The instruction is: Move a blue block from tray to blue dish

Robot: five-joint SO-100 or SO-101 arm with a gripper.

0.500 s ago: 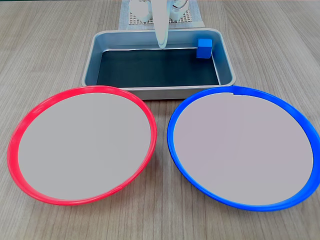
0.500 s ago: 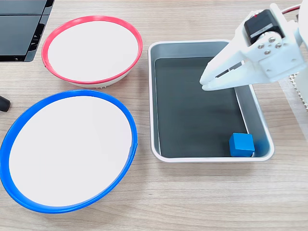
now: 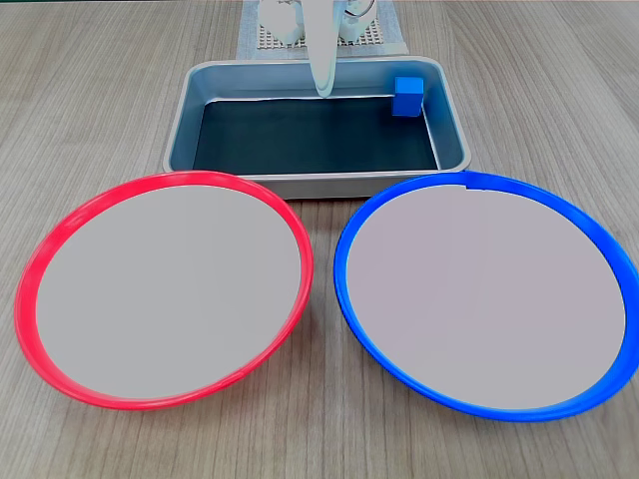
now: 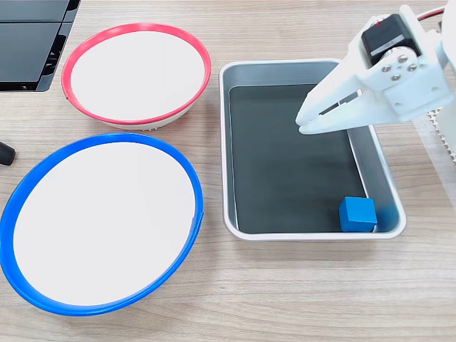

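The blue block [image 4: 357,214] is sitting in a corner of the tray [image 4: 385,182], up against its wall, on the dark bottom. The gripper [image 4: 302,121] is hanging over the middle of the tray, well apart from the block, its fingers looking nearly closed and holding nothing, though the gap is hard to judge. The blue dish [image 3: 485,295] is lying on the wooden table [image 3: 100,90] just in front of the tray, beside a red-rimmed plate [image 3: 163,288].
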